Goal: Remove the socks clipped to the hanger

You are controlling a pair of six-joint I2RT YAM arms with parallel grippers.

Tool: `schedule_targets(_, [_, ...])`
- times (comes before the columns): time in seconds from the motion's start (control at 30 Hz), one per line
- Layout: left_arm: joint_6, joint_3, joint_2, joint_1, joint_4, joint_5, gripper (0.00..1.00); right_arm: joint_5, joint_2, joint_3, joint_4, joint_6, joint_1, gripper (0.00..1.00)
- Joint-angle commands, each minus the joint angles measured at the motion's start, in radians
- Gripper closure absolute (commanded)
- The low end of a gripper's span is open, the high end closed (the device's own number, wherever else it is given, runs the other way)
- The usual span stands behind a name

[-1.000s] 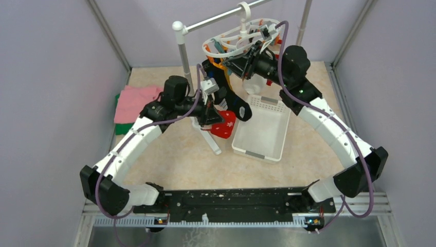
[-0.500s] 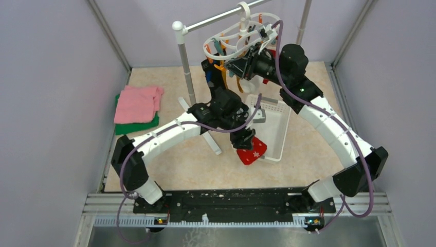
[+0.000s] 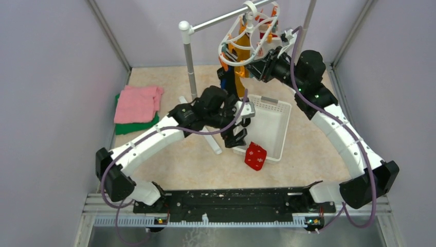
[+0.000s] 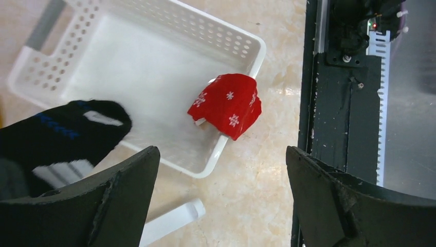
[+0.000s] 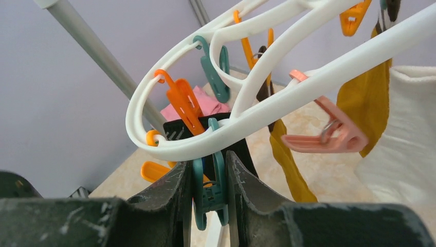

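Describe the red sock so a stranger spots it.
Find the white perforated basket. Draped over its near edge, towards the arms, lies the red sock. Only it has white snowflakes; the black sock and mustard sock hang above.

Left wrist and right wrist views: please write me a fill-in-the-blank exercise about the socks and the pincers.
The sock draped over the basket rim is ___ with white snowflakes.
The left pincer is ___ and empty.
The right pincer is shut on a ___ clip.
Missing words: red, open, teal.
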Motion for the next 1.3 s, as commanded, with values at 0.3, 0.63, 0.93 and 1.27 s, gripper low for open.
schedule_targets(0.3, [-0.16, -0.099, -0.2, 0.137, 0.057, -0.303, 0.01, 0.05, -0.077, -0.067, -0.035, 0.004, -0.03, 1.0])
schedule_targets(0.63, [-0.221, -0.056, -0.08, 0.194, 0.21, -0.301, 0.01, 0.03, -0.105, -0.074, -0.06, 0.031, -0.045, 1.0])
schedule_targets(0.93, [-0.231, 0.031, 0.026, 0.234, 0.304, -0.153, 0.62, 0.005, -0.121, -0.104, -0.098, 0.057, -0.086, 0.9])
schedule_targets(1.27, [-0.241, 0.009, -0.015, 0.235, 0.278, -0.023, 1.0, 0.062, -0.255, -0.231, -0.184, 0.034, -0.089, 0.18])
